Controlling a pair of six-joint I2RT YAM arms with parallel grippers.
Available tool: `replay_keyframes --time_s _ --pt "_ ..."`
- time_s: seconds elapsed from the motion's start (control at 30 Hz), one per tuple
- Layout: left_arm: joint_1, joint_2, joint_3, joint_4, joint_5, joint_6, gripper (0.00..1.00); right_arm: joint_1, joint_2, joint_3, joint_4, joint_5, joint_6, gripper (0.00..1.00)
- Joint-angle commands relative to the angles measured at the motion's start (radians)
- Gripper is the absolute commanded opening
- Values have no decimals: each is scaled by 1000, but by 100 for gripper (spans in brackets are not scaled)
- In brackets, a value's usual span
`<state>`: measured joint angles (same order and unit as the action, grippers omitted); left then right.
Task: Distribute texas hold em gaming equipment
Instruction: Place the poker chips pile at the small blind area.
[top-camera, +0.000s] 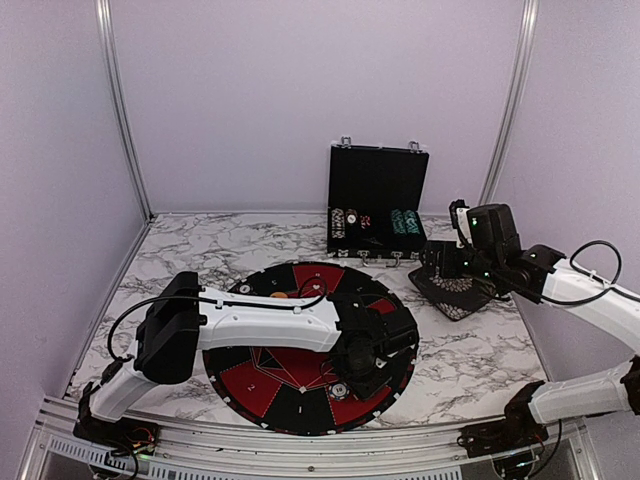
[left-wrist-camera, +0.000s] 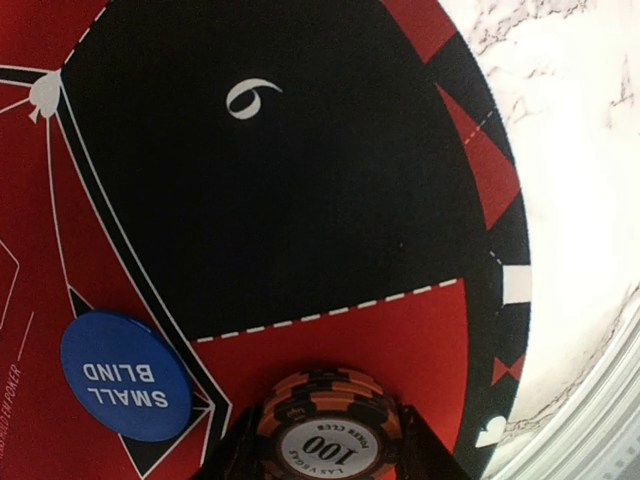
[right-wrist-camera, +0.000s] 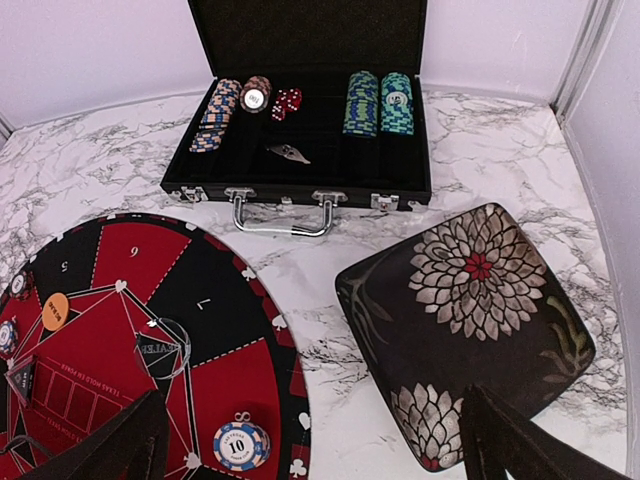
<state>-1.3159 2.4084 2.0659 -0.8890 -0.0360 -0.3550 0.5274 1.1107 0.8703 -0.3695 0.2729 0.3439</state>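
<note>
A small stack of orange-and-black chips (left-wrist-camera: 325, 405), the top one marked 100, sits pinched between the fingers of my left gripper (top-camera: 372, 352). That gripper is clamped tight on the stack over a red wedge at the near right edge of the round mat (top-camera: 265, 385); whether the stack touches the mat I cannot tell. Just beside it, toward the mat's centre, the blue Small Blind button (left-wrist-camera: 125, 375) lies flat. Elsewhere on the mat lie a blue-and-white chip (right-wrist-camera: 240, 443) marked 10 close to the rim, a clear disc (right-wrist-camera: 160, 348) and an orange button (right-wrist-camera: 54, 311). My right gripper (right-wrist-camera: 314, 392) hangs with its jaws spread wide and nothing between them, close by the black flowered dish (right-wrist-camera: 470, 320) near the table's right edge. At the table's far edge stands the open black case (right-wrist-camera: 310, 190), holding teal chips (right-wrist-camera: 380, 103), tan chips (right-wrist-camera: 218, 115) and red dice (right-wrist-camera: 286, 101).
</note>
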Motion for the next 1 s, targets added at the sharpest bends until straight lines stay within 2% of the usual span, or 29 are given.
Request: replay_keyframes --time_s 0.0,0.4,0.73,0.97 --pt "-5 18 30 -45 -15 10 32 -7 -17 6 -6 5 -1 98" --pt "-5 23 33 -45 -13 13 39 -7 -14 17 -12 6 -5 98" --pt "-5 20 52 -47 -7 30 54 -8 -4 28 -18 8 -4 98" --pt "0 -1 67 -47 -9 34 55 -7 -1 41 -30 11 -4 98"
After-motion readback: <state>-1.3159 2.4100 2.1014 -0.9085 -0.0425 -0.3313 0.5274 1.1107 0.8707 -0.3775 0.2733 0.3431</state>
